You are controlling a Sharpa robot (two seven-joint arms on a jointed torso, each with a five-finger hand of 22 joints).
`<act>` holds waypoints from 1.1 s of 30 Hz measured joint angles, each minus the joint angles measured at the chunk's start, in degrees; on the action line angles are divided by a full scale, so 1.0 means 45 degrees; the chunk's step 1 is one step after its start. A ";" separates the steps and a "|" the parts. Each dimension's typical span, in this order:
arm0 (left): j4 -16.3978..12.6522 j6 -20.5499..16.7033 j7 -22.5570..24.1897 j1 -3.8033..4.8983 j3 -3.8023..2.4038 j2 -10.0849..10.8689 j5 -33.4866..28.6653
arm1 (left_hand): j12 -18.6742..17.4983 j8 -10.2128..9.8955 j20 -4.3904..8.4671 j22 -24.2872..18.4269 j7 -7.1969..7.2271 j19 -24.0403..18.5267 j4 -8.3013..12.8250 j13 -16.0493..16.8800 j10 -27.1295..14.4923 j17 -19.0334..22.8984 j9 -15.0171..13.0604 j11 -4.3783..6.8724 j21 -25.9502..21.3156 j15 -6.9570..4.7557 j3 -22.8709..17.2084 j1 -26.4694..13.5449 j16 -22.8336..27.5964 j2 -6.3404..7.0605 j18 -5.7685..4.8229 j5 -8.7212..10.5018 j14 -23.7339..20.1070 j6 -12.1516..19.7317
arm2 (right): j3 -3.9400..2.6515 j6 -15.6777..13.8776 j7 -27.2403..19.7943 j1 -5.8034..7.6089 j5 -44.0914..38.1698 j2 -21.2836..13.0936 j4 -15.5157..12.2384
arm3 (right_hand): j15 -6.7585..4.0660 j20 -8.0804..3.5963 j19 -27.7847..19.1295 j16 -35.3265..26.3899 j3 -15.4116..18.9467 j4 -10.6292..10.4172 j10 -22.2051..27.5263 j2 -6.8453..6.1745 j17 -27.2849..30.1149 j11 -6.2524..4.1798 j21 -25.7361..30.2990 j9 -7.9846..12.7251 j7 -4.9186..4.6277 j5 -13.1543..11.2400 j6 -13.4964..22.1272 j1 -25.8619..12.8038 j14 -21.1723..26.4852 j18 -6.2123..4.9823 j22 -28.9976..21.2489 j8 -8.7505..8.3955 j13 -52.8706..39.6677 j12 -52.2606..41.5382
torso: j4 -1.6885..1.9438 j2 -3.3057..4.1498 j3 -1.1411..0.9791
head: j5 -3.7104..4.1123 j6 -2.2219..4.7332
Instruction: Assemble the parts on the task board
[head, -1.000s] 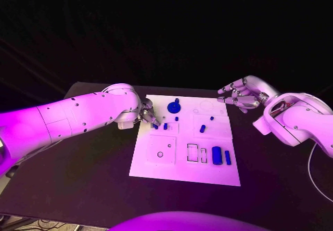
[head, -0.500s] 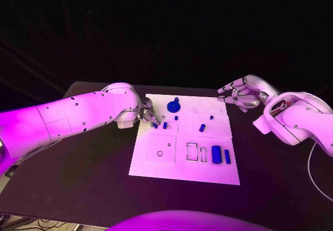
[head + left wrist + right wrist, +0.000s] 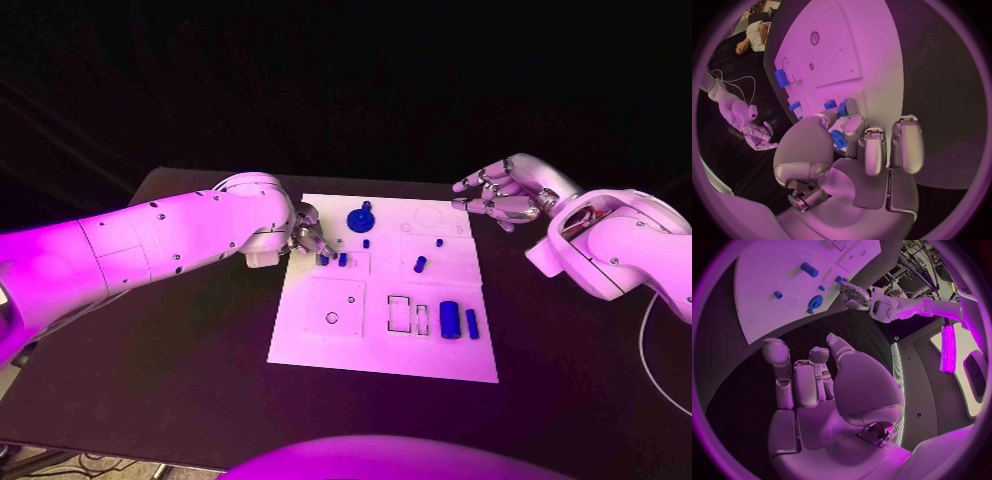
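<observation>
Several blue parts (image 3: 451, 321) on task board (image 3: 361, 345), left hand (image 3: 309, 240) touching one

The left white arm's silver many-fingered hand (image 3: 312, 240) reaches down, fingertips pinched together; the right white arm's silver many-fingered hand (image 3: 498, 199) hovers far right, fingers curled, empty

— What's under the board, then?

— A black table (image 3: 173, 370), dark matte top, with its far corners just catching the light.

— And over at the right?

— A thin pale cable (image 3: 649, 350) curls beside the table near the right edge. The left wrist view also shows thin cables (image 3: 736, 82) lying off the table's side.
</observation>
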State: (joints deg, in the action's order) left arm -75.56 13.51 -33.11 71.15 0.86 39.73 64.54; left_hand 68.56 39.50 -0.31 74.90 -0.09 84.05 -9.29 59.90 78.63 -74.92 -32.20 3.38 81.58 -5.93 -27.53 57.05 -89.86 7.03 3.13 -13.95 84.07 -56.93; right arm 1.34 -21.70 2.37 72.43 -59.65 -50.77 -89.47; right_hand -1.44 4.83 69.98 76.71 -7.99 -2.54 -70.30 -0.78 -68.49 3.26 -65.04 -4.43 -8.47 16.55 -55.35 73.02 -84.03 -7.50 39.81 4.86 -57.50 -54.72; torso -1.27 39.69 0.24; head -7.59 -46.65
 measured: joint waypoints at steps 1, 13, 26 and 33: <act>-0.0003 0.0008 -0.0003 0.0001 -0.0001 0.0002 0.0000 | 0.0000 0.0000 0.0000 0.0000 0.0001 0.0000 0.0000 0.0000 0.0000 0.0000 0.0000 0.0000 0.0000 0.0000 0.0000 0.0000 0.0000 0.0000 0.0000 0.0000 0.0000 0.0001 | 0.0000 0.0002 0.0000 0.0000 0.0000 0.0000 0.0001 | 0.0000 0.0000 0.0000 0.0000 0.0000 0.0000 0.0000 0.0000 0.0000 0.0000 0.0000 0.0000 0.0000 0.0000 0.0000 0.0000 0.0000 0.0000 0.0000 0.0000 0.0000 0.0000 | -0.0001 0.0000 0.0000 | 0.0000 -0.0001; -0.0003 0.0131 -0.0081 0.0019 -0.0010 0.0017 0.0014 | 0.0000 -0.0010 0.0000 0.0000 0.0002 0.0000 0.0091 0.0019 0.0000 0.0001 0.0001 0.0000 0.0000 0.0000 0.0014 0.0245 0.0000 -0.0244 0.0000 0.0001 0.0000 0.0002 | 0.0000 0.0023 0.0000 0.0000 0.0001 0.0007 0.0016 | 0.0000 0.0000 0.0000 0.0000 0.0000 0.0000 0.0000 0.0000 -0.0001 0.0000 0.0000 0.0000 0.0000 -0.0001 0.0000 0.0000 0.0000 0.0000 0.0001 0.0000 -0.0001 0.0000 | -0.0012 0.0004 0.0000 | -0.0013 -0.0012; 0.0004 0.0301 -0.0137 0.0045 -0.0027 0.0041 0.0033 | 0.0000 -0.0076 -0.0001 0.0010 0.0000 -0.0001 0.0280 0.0036 0.0034 0.0002 0.0007 0.0033 -0.0001 0.0001 -0.0033 0.0390 0.0000 -0.0390 -0.0001 0.0003 0.0000 0.0002 | 0.0000 0.0045 0.0002 0.0000 0.0001 0.0021 0.0027 | 0.0000 0.0000 0.0000 0.0000 0.0000 0.0001 0.0000 0.0000 -0.0002 0.0000 0.0000 0.0000 0.0000 -0.0001 0.0000 0.0000 0.0000 0.0000 0.0001 -0.0001 -0.0001 0.0000 | -0.0002 0.0010 0.0002 | 0.0000 -0.0046; 0.0003 0.0365 -0.0152 0.0051 -0.0031 0.0052 0.0068 | 0.0000 -0.0076 -0.0001 0.0009 0.0001 -0.0001 0.0280 0.0056 0.0033 0.0002 -0.0004 0.0033 -0.0001 0.0001 -0.0034 0.0458 0.0000 -0.0320 0.0000 0.0003 0.0000 0.0001 | 0.0000 0.0050 0.0002 -0.0001 0.0001 0.0029 0.0034 | 0.0000 0.0000 0.0000 0.0000 0.0000 0.0001 0.0000 0.0000 -0.0002 0.0000 0.0000 0.0000 0.0000 -0.0001 0.0000 0.0000 0.0000 0.0000 0.0001 -0.0001 -0.0001 0.0000 | -0.0005 0.0007 0.0004 | -0.0005 -0.0059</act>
State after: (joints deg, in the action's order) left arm -75.54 15.15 -33.80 71.38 0.72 39.96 64.84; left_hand 68.56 39.16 -0.31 74.94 -0.09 84.04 -8.03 60.15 78.78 -74.91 -32.22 3.53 81.58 -5.93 -27.68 59.11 -89.86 5.58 3.13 -13.94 84.07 -56.93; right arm 1.34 -21.48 2.38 72.43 -59.65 -50.64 -89.32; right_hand -1.44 4.83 69.98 76.71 -8.00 -2.54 -70.30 -0.78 -68.50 3.26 -65.04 -4.42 -8.47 16.54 -55.35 73.02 -84.03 -7.50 39.81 4.86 -57.50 -54.72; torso -1.30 39.73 0.26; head -7.61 -46.92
